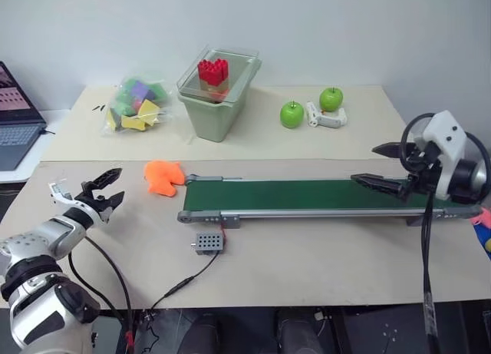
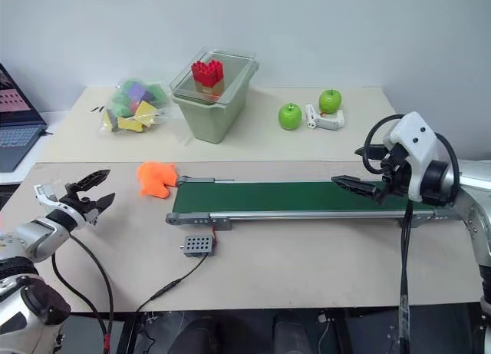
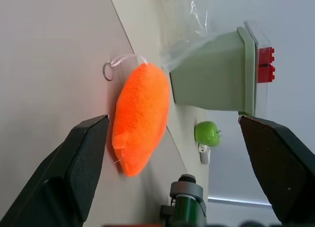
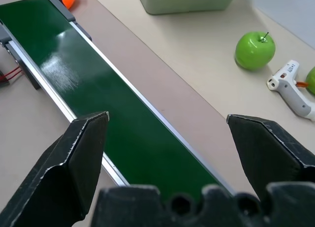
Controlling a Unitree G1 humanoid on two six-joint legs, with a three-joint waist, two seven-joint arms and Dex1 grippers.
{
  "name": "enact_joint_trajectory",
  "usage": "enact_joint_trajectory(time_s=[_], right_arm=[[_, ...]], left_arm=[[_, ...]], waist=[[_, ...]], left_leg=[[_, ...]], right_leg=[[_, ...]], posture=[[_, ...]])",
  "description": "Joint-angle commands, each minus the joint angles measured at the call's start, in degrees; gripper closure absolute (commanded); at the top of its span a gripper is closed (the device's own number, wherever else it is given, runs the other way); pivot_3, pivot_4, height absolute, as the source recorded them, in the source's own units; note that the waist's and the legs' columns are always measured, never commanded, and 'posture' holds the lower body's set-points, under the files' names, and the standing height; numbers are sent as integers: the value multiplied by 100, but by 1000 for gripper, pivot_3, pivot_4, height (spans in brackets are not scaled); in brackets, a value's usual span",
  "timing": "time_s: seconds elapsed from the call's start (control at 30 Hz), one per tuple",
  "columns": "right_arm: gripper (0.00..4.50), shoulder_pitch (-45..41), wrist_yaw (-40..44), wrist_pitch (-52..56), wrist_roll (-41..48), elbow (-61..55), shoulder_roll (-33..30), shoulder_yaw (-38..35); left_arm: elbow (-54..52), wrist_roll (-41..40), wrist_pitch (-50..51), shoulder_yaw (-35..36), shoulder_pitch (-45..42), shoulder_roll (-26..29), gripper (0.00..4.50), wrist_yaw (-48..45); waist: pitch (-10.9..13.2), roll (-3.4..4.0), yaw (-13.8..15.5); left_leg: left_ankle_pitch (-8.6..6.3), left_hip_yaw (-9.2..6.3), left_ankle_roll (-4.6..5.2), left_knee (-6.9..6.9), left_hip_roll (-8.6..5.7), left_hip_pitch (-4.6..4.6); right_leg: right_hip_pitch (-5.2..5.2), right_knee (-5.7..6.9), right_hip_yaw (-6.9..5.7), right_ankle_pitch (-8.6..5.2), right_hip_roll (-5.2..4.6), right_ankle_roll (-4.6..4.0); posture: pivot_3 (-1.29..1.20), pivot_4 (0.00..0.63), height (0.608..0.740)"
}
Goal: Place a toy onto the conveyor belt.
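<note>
1. As the scene was taken in from the left eye view, the toy (image 1: 163, 177) was seen lying on the beige surface (image 1: 322, 254), just beside the near-left end of the conveyor belt (image 1: 307, 194) and not yet on it. The left claw (image 1: 102, 190) was held wide apart and empty, near the toy on its left, aimed toward it; the right claw (image 1: 387, 166), likewise spread and holding nothing, was poised over the belt's far right end, well apart from the toy. The left arm was judged the nearer by far.
2. In the right eye view the same layout was shown: a grey control box (image 2: 198, 246) lay in front of the belt, and a green bin (image 2: 212, 100), a bag of coloured pieces (image 2: 132, 105) and two green apples (image 2: 290, 116) were set farther back. A laptop (image 2: 14, 116) stood at the left edge, before a plain pale wall.
3. In the left wrist view the toy was framed between the spread fingers (image 3: 74, 163), its long axis judged to run roughly across the line of approach.
4. In the right wrist view bare green belt was seen between the parted fingers (image 4: 74, 163).
</note>
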Motion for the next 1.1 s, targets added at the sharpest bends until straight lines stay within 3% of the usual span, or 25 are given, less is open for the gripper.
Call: enact_joint_trajectory(time_s=[0.03,0.43,0.8,0.9,1.1], right_arm=[[0,-73,42,0,57,-143,-203,-317],[0,-82,120,233,134,-276,-594,-556],[0,215,112,584,224,-636,-758,-978],[0,252,76,674,290,-732,-774,-1029],[0,234,126,822,442,-849,-759,-1022]], left_arm=[[458,148,-409,-129,-146,-50,14,-159],[1769,660,-1434,-639,-848,-294,14,-701],[2255,756,-2132,-543,-1263,-445,14,-559],[2304,742,-2219,-505,-1297,-505,729,-568],[2337,743,-2210,-475,-1331,-618,3086,-686]], waist=[[0,0,1],[-3,1,-37],[-3,0,-7],[-3,0,-10],[-3,0,-8]], left_leg=[[0,1,0,0,-1,0],[0,5,0,0,-2,0],[-1,3,1,0,-2,-3],[-1,3,1,0,-2,-3],[-1,2,1,0,-2,-3]], right_leg=[[-1,0,0,0,-1,0],[1,3,1,0,-1,0],[0,5,0,0,-2,0],[-1,5,0,0,-2,0],[0,5,0,0,-2,0]], posture=[[0,150,740],[0,150,740],[0,150,740],[0,150,740],[0,150,740]])
